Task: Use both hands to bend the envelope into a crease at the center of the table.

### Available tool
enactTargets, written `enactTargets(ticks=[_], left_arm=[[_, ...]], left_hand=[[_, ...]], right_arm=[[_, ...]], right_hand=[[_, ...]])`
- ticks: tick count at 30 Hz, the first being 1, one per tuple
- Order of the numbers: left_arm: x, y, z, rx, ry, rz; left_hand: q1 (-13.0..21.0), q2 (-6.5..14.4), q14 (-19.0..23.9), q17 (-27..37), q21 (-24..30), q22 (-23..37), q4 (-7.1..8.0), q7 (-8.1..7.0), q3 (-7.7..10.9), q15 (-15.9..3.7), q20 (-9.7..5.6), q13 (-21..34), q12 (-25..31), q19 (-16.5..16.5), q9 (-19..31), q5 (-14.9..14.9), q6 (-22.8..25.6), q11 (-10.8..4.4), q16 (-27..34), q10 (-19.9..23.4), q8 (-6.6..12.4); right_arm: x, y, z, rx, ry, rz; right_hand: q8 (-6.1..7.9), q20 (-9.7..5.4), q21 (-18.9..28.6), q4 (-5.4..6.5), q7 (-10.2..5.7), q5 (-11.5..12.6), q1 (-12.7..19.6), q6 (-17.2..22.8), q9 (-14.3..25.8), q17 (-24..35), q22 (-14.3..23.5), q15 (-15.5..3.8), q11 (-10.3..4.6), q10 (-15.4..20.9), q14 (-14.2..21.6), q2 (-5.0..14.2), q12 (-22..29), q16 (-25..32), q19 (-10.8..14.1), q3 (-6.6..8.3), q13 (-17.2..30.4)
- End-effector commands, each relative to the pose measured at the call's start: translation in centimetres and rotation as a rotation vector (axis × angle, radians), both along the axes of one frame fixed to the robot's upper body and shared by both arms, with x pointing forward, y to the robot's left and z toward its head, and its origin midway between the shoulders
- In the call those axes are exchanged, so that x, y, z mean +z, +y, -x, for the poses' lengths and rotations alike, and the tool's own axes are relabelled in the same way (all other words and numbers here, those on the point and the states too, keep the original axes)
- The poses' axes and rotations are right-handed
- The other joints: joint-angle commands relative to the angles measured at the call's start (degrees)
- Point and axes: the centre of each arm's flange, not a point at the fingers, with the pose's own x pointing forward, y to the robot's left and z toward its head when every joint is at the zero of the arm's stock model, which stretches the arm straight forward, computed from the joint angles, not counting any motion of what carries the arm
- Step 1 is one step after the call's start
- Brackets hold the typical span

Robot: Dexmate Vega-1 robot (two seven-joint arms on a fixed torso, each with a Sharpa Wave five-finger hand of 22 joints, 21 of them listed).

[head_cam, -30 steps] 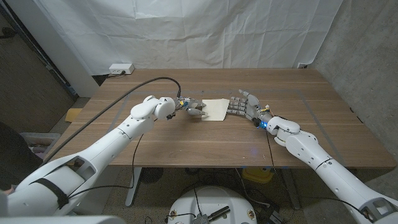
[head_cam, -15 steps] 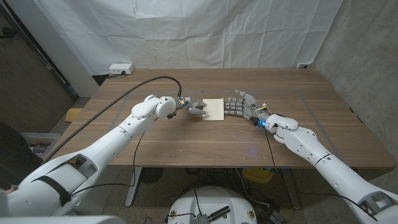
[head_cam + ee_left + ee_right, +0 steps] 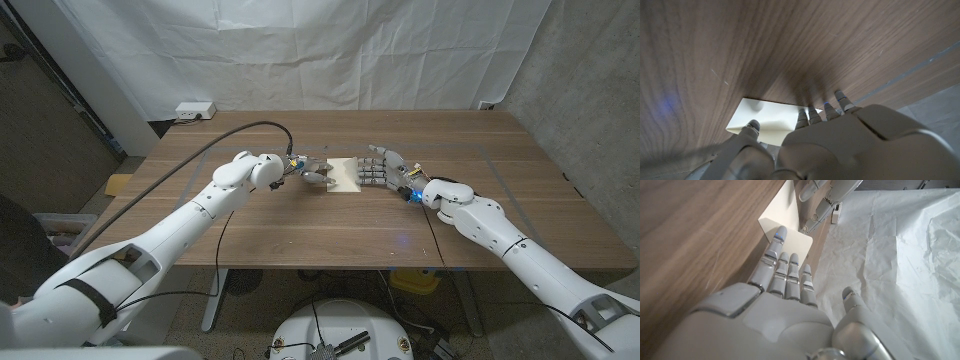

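Envelope (image 3: 345,173) at worktop (image 3: 300,225) centre, bent — left hand (image 3: 312,170) is open at its nine-o'clock edge; right hand (image 3: 379,167), fingers spread, meets three-o'clock edge.

Left hand (image 3: 312,171) open; right hand (image 3: 379,167) fingers extended.

- The table (image 3: 300,225) is brown wood with a straight, streaky grain and a matt, smooth top.
- The envelope (image 3: 345,174) is cream paper, plain and matt, smooth but bent.
- The left hand (image 3: 312,171) and right hand (image 3: 384,168) look like hard grey plastic, slightly glossy; the arm shells behind them are shiny white plastic.
- The backdrop (image 3: 330,50) is white cloth, wrinkled and dull.
- The cable (image 3: 215,147) has a black, faintly shiny rubbery jacket.
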Motion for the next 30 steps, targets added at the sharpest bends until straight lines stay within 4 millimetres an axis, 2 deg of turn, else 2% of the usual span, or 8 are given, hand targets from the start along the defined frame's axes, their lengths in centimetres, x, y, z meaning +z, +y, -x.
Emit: enactTargets(ticks=[1,7,14,20,30], left_arm=[[0.0,-0.2,-0.4,-0.010,0.005,-0.002],[0.0,-0.2,-0.4,-0.011,0.005,-0.001],[0.0,-0.1,-0.3,-0.011,0.005,-0.001],[-0.1,-0.2,-0.1,-0.013,0.005,-0.001],[-0.1,-0.3,0.1,-0.018,0.003,-0.005]], left_hand=[[-0.10,-0.21,-0.03,0.16,-0.07,0.13,0.02,-0.57,-0.35,-0.98,-0.49,0.28,0.24,-4.51,0.27,0.33,-0.11,-0.49,0.15,-0.16,0.36],[-0.08,-0.19,0.00,0.16,-0.09,0.13,0.00,-0.56,-0.42,-1.00,-0.52,0.28,0.25,-4.45,0.27,0.35,-0.16,-0.55,0.16,-0.16,0.37],[-0.05,-0.16,0.11,0.16,-0.11,0.13,-0.02,-0.62,-0.52,-0.95,-0.56,0.28,0.28,-4.35,0.27,0.38,-0.35,-0.53,0.19,-0.14,0.33],[-0.03,-0.14,0.16,0.16,-0.16,0.13,-0.04,-0.71,-0.62,-0.98,-0.58,0.28,0.29,-4.34,0.26,0.40,-0.41,-0.53,0.20,-0.15,0.35],[0.00,-0.09,0.38,0.15,-0.24,0.13,-0.08,-0.73,-0.80,-1.09,-0.65,0.28,0.34,-4.30,0.26,0.44,-0.46,-0.58,0.26,-0.06,0.39]], right_arm=[[3.0,1.4,0.8,-0.070,-0.135,0.241],[3.9,2.7,0.8,-0.082,-0.213,0.390],[4.6,4.3,0.9,-0.082,-0.325,0.508],[4.7,5.4,1.1,-0.092,-0.397,0.590],[4.1,6.9,1.0,-0.105,-0.528,0.684]], right_hand=[[0.26,-0.20,-0.29,0.47,2.40,0.47,-0.63,0.68,0.13,0.25,0.17,-0.36,-0.41,-0.88,-1.63,-0.20,-0.22,-0.26,-1.83,-0.02,0.29],[0.56,-0.38,-0.16,1.04,1.58,0.55,-1.43,1.95,0.17,0.39,0.18,-1.07,-1.06,-0.10,-1.77,-0.41,0.19,0.18,-2.78,-0.44,0.33],[1.55,-0.88,0.07,3.03,0.47,1.14,-4.25,6.16,0.18,0.65,0.20,-2.23,-1.66,3.15,-1.99,-1.46,1.33,0.67,-4.62,-2.31,0.40],[2.04,-1.34,0.24,4.04,0.14,1.51,-5.45,8.48,0.13,0.68,0.18,-3.52,-1.75,4.78,-1.28,-1.87,1.79,1.02,-4.87,-3.19,0.42],[2.13,-3.31,-0.23,5.48,-1.75,2.34,-6.22,10.92,-0.05,0.41,0.08,-6.16,-2.91,6.38,0.17,-1.75,1.99,1.29,-7.49,-3.90,0.35]])
